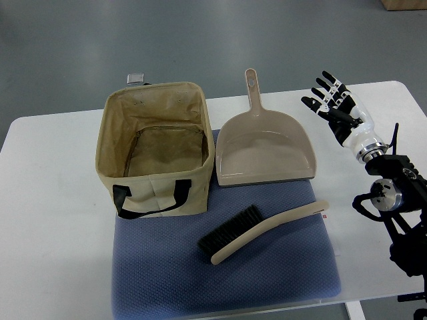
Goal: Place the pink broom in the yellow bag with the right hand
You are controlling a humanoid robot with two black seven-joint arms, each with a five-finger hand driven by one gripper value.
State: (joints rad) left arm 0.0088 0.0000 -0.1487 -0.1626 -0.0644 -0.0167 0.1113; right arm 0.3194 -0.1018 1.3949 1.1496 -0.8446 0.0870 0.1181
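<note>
Top view: you are looking steeply down on a white tabletop [53,200] set on a grey floor [200,33]. A blue textured mat [220,280] covers the near centre of the tabletop.

The broom [263,232], a pale pinkish-beige hand brush with dark bristles, lies flat on the mat. Its bristle end points left and its handle runs up toward the right. Nothing touches it.

The bag [153,150], tan-yellow fabric with black handles, stands upright at the left with its mouth open, its near part on the far left corner of the mat. It is just beyond the broom, apart from it.

A dustpan [263,150] of matching colour lies to the right of the bag, handle pointing far, its near edge on the mat.

Your right hand [331,102] hovers over the far right of the tabletop, fingers spread and released, holding nothing. It is well apart from the broom. The arm enters from the right edge.
</note>
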